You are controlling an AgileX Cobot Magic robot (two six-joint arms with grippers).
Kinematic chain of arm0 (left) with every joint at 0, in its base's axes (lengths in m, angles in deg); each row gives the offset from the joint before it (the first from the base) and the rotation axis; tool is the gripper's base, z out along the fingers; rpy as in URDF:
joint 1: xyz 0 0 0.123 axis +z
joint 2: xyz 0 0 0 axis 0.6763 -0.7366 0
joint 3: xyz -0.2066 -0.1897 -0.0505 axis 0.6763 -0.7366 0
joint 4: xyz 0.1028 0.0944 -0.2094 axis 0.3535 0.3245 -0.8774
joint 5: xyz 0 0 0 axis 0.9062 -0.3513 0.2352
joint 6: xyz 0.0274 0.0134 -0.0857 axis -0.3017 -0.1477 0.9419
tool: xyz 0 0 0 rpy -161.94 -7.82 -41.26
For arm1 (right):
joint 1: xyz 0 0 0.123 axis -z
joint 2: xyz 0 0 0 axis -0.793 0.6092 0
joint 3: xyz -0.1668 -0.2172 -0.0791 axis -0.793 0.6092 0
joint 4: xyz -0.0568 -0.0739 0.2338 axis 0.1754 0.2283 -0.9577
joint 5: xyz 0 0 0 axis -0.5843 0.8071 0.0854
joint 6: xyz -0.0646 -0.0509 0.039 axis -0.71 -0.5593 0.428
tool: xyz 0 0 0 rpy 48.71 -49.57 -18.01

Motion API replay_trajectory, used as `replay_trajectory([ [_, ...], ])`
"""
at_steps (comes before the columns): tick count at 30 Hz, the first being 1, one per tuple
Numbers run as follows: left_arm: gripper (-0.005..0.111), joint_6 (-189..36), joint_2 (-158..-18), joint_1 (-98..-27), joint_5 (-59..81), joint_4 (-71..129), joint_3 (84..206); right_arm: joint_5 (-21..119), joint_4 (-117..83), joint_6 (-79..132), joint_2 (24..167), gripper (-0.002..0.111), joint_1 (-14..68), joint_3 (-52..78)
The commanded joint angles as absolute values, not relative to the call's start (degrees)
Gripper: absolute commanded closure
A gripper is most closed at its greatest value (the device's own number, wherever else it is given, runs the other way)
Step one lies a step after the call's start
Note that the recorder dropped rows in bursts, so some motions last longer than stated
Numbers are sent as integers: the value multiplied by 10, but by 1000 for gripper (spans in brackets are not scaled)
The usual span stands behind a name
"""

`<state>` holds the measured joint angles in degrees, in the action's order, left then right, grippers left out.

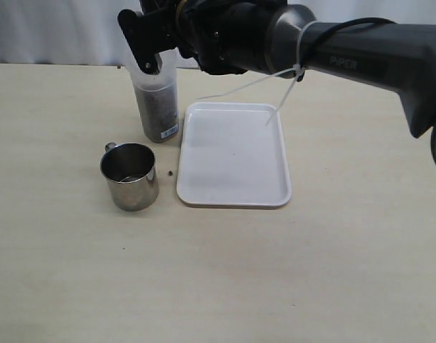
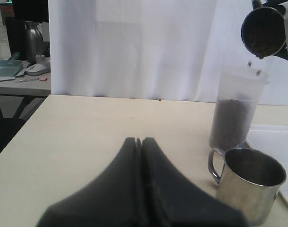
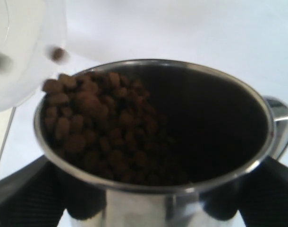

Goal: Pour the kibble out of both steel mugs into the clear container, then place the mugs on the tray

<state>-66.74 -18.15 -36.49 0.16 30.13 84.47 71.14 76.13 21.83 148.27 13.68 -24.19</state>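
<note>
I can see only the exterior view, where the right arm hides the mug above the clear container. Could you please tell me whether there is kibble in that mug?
Observer: Yes. In the right wrist view the tilted mug holds plenty of kibble, piled against its pouring lip.
Operator: Thank you. Is any of it actually falling?
Observer: In the left wrist view a few pellets are in mid-air between the mug's mouth and the open top of the clear container.
Operator: And where is the left gripper, please?
Observer: The left gripper is shut and holds nothing. It is above the table, apart from the second mug, which stands there.
</note>
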Motion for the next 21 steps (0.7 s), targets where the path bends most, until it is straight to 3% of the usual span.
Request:
replay_trajectory([
  [1,107,-667,-180,-367,4,302,843,711,783,219,1480,104,137,-248],
  [21,107,-667,-180,-367,7,302,843,710,815,219,1484,104,137,-248],
])
